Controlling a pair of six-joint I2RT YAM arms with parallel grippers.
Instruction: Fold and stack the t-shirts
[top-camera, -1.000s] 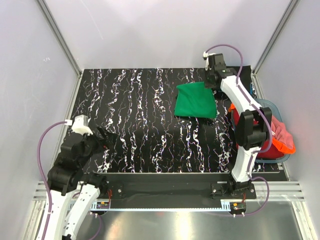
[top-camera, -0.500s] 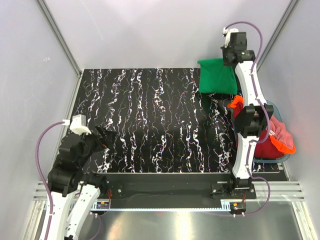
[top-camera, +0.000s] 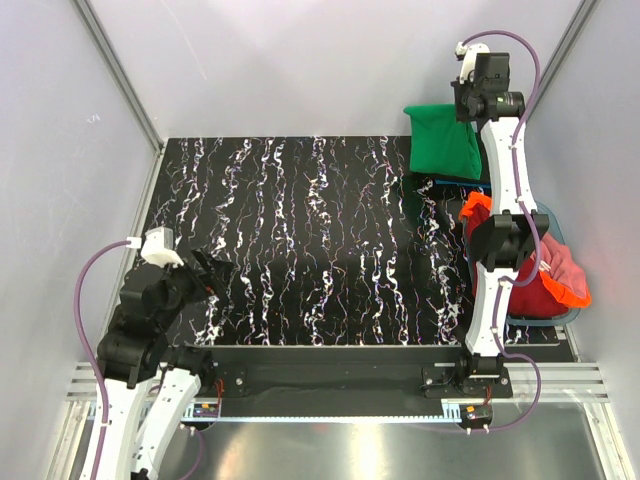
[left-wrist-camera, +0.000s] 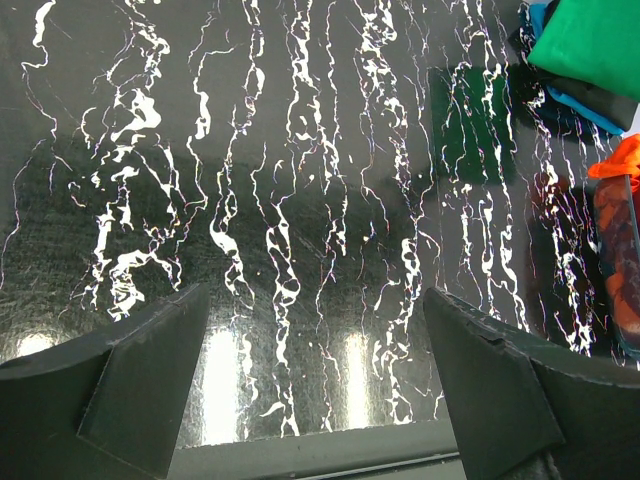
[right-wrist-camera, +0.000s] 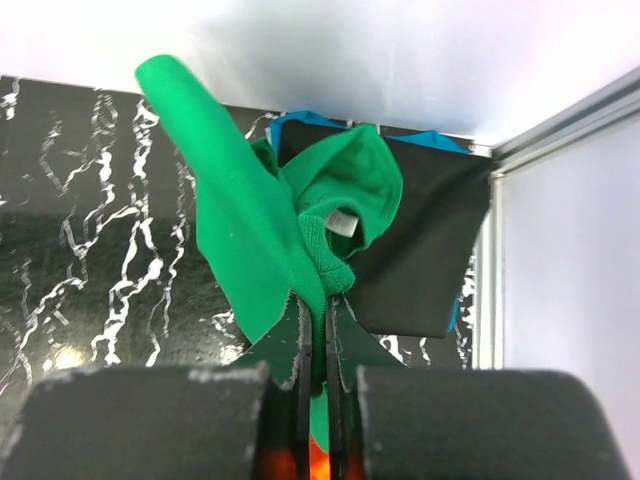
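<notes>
My right gripper (top-camera: 466, 116) is shut on a fold of the bright green t-shirt (top-camera: 442, 142) and holds it in the air at the far right corner. In the right wrist view the green cloth (right-wrist-camera: 250, 230) is pinched between the jaws of the right gripper (right-wrist-camera: 315, 300). It hangs over a folded black t-shirt (right-wrist-camera: 425, 235) that lies on a blue one (right-wrist-camera: 300, 121). My left gripper (top-camera: 214, 272) is open and empty high over the near left of the table, as the left wrist view (left-wrist-camera: 315, 380) also shows. The green shirt (left-wrist-camera: 590, 40) shows there too.
A clear plastic tub (top-camera: 563, 318) stands at the table's right edge, next to my right arm. It holds a maroon-red shirt (top-camera: 530, 297) and an orange one (top-camera: 573, 293). White walls with metal rails close in the far corner.
My right arm has lifted the folded green shirt off the right middle of the table and carried it back and right, over the black and blue shirts. The left arm has hardly moved.
</notes>
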